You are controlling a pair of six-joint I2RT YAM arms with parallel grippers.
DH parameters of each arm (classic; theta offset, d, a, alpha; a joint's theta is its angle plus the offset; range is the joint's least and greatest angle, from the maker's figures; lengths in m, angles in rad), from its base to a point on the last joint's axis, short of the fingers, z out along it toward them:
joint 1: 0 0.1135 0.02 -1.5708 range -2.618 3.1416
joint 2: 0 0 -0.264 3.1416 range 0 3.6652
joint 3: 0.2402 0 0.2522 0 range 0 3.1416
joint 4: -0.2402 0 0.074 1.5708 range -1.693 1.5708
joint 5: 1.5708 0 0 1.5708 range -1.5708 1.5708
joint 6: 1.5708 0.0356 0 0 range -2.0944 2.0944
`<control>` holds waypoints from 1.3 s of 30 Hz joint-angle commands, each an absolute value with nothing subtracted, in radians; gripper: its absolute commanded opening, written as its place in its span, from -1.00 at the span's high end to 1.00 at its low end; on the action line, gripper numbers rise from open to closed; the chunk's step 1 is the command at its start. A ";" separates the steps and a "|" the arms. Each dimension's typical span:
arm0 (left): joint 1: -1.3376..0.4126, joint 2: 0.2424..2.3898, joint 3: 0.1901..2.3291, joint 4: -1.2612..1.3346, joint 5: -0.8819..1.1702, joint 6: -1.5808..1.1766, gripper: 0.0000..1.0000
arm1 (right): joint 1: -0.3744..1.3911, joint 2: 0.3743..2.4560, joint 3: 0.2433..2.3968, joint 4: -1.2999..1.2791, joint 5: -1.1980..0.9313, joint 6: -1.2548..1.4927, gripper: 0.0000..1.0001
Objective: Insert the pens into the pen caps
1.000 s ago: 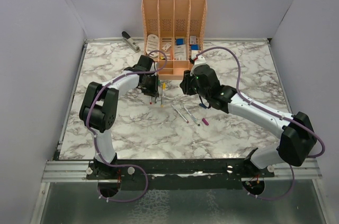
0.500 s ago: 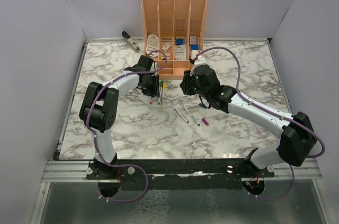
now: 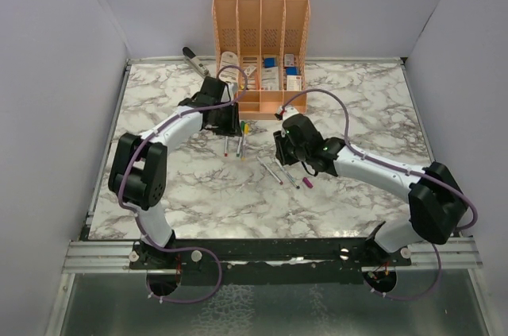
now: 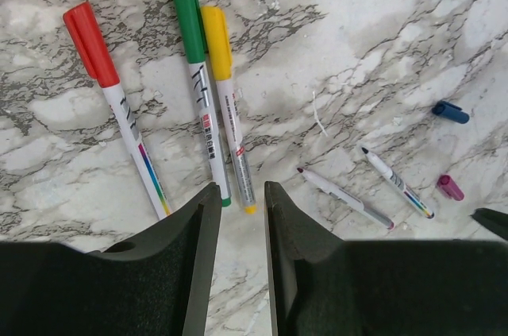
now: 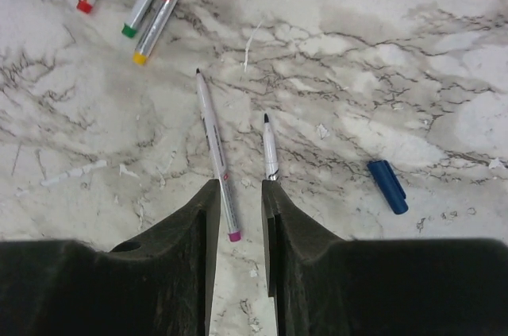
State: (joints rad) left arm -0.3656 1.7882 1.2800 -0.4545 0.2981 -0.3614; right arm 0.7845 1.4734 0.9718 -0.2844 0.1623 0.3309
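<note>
Currently, your left end effector [image 4: 241, 193] hangs over the bench [image 4: 381, 50] with its jaws a narrow gap apart and nothing between them. Just ahead of its fingertips lie the back ends of three capped pens. The red-capped pen [image 4: 119, 106] lies a little apart, and the green-capped pen [image 4: 202, 98] and yellow-capped pen [image 4: 230, 106] lie side by side, touching. Off to the right lie two uncapped pens [image 4: 343, 197]. A purple cap [image 4: 450, 187] sits near the end of the farther one, and a blue cap [image 4: 450, 112] lies further off.

Your right end effector [image 5: 240, 189] likewise shows a narrow gap and grips nothing. It hovers above those two bare pens. The purple-ended pen [image 5: 214, 149] has its back end lying under the gap, and the dark-tipped pen [image 5: 270, 149] runs partly under one finger. The blue cap sits apart on the right.

In the overhead view, an orange file rack [image 3: 260, 18] stands at the bench's far edge, with a stapler [image 3: 194, 60] to its left.
</note>
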 commanded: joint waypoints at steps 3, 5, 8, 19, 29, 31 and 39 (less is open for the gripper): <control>-0.362 1.725 1.235 -0.400 0.323 -0.398 0.36 | 0.826 1.537 0.984 -0.298 0.082 0.261 0.41; -0.362 1.718 1.220 -0.389 0.327 -0.406 0.36 | 0.836 1.560 0.999 -0.295 0.070 0.250 0.36; -0.361 1.703 1.199 -0.378 0.323 -0.411 0.35 | 0.847 1.598 1.024 -0.295 0.065 0.235 0.33; -0.349 1.642 1.144 -0.368 0.303 -0.418 0.35 | 0.853 1.737 1.113 -0.270 0.091 0.193 0.21; -0.334 1.623 1.122 -0.365 0.305 -0.418 0.35 | 0.853 1.817 1.147 -0.259 0.083 0.178 0.20; -0.332 1.623 1.123 -0.365 0.308 -0.418 0.35 | 0.853 1.825 1.144 -0.258 0.081 0.179 0.20; -0.330 1.630 1.123 -0.362 0.325 -0.416 0.35 | 0.854 1.865 1.134 -0.245 0.063 0.195 0.21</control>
State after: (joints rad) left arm -0.3351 1.6585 1.1210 -0.3759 0.3027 -0.4129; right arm 0.8452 1.8339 1.1172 -0.2794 0.0841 0.1879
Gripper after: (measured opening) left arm 0.325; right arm 0.397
